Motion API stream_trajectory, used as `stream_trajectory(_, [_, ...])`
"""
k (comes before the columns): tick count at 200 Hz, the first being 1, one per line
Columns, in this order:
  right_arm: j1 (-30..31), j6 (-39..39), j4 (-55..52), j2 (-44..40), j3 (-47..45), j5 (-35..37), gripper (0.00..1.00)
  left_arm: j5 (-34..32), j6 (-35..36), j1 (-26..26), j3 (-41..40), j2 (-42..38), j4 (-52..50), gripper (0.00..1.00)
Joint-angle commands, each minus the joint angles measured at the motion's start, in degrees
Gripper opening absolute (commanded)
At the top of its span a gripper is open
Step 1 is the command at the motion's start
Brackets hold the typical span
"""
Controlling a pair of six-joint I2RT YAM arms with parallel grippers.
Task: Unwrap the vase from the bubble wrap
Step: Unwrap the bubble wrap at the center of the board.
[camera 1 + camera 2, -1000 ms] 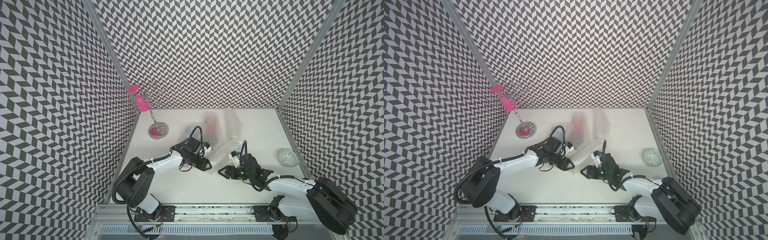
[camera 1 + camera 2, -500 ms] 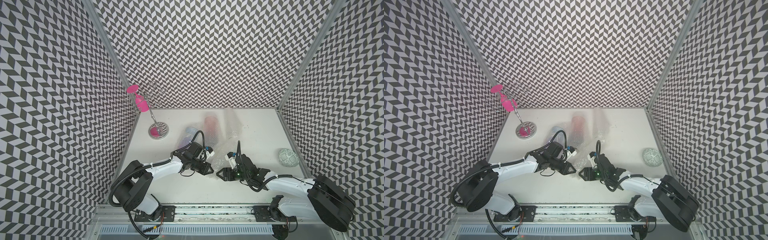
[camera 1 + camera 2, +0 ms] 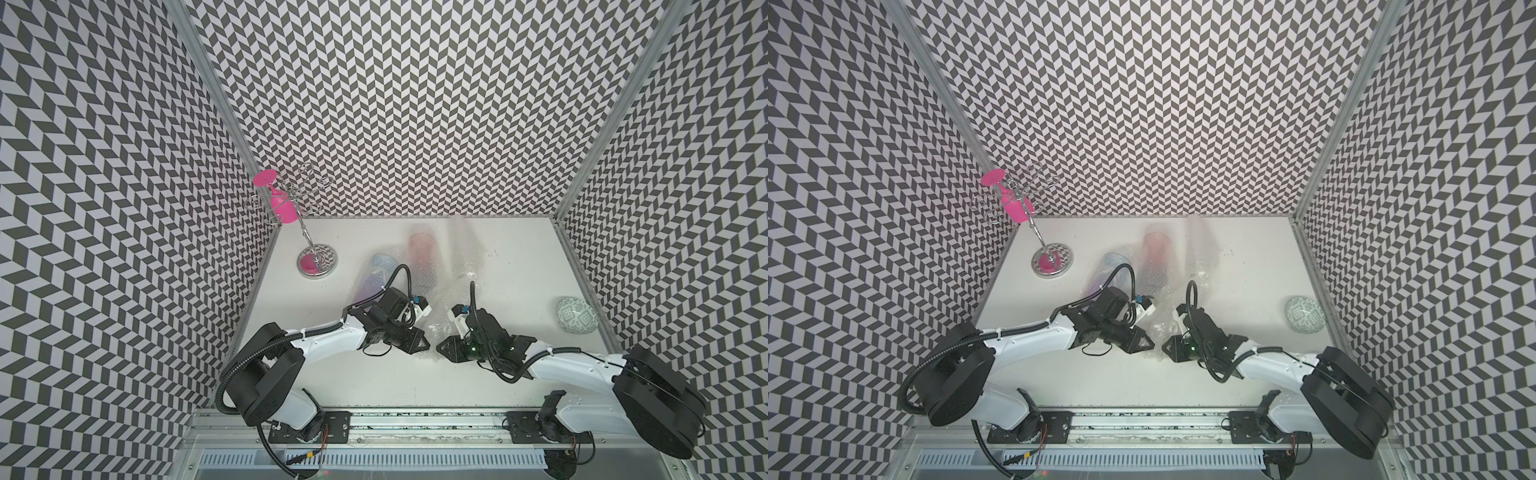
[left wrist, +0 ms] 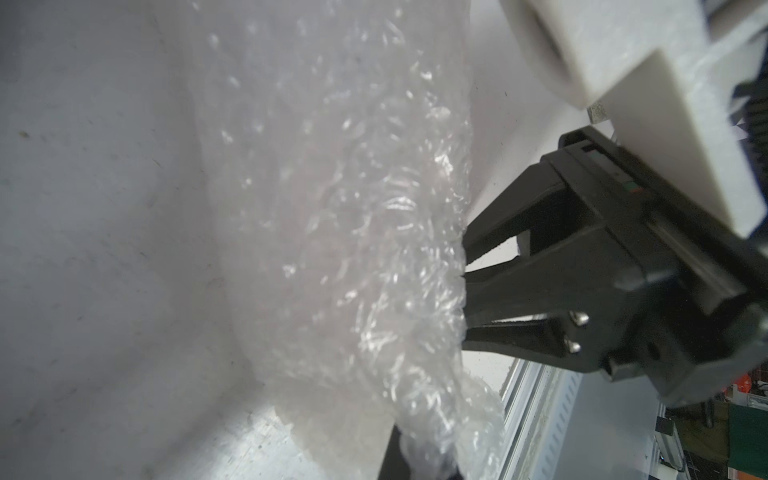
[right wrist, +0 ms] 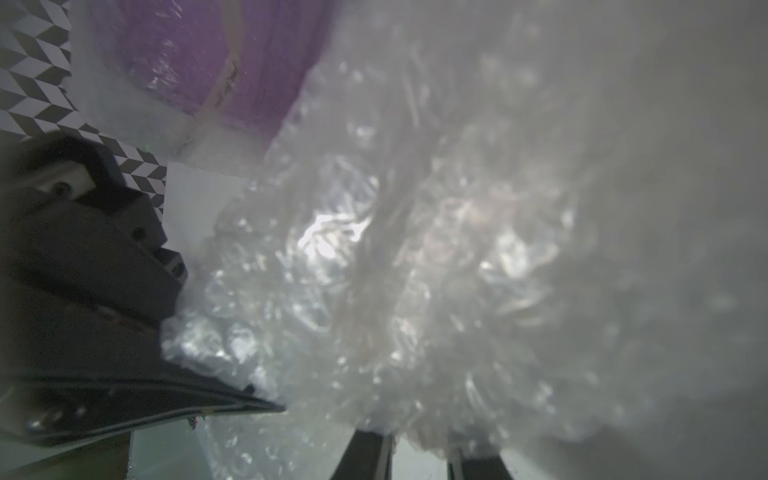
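The left tool (image 3: 424,343) is pinched tight on the crumpled bubble wrap (image 3: 444,309) at the centre of the bench (image 3: 519,266). The right tool (image 3: 439,345), at its 3 o'clock, stands narrow with wrap between its fingers (image 5: 365,457); I cannot tell whether it grips. A wrapped purple vase (image 3: 374,276) lies at 11 o'clock from the left tool.

Right claw (image 4: 467,266) tips buried in bubble wrap (image 4: 340,249); left claw (image 4: 392,457) cut by frame edge; wrapped vase (image 5: 199,54) blurred.

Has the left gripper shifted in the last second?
Yes. The left gripper, shut on bubble wrap, has drawn toward the front rail, away from the stand's base.
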Motion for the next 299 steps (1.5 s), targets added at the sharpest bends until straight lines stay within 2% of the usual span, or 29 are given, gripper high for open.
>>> stream_trajectory(1, [-0.37, 0.58, -2.76, -1.89, 0.60, 6.99, 0.15, 1.95, -1.03, -0.96, -0.38, -2.05, 0.10, 0.00])
stream_trajectory(30, [-0.37, 1.10, -4.52, -4.00, 0.47, 8.76, 0.00, 0.91, -1.63, -0.95, -0.79, -2.58, 0.01, 0.00])
stream_trajectory(126, [-0.39, 4.23, -7.55, -9.64, -1.93, 12.97, 0.00, -1.78, -2.08, -0.53, -2.63, -4.47, -0.67, 0.00])
stream_trajectory(178, [-0.39, 5.80, -8.96, -11.29, -3.43, 13.61, 0.00, -1.04, -3.88, 3.60, -5.58, -4.89, 0.99, 0.00])
stream_trajectory(236, [-0.39, 6.14, -11.12, -12.03, -3.39, 14.39, 0.00, -1.92, -3.79, 4.89, -6.86, -4.61, 1.13, 0.00])
stream_trajectory(267, [-0.39, 6.74, -12.78, -14.01, -4.64, 14.41, 0.00, -0.37, -4.06, 7.35, -7.72, -4.42, 2.44, 0.00])
stream_trajectory(299, [-0.38, 5.44, -13.43, -14.92, -4.99, 13.85, 0.00, 0.19, -3.22, 7.47, -6.73, -3.85, 2.09, 0.00])
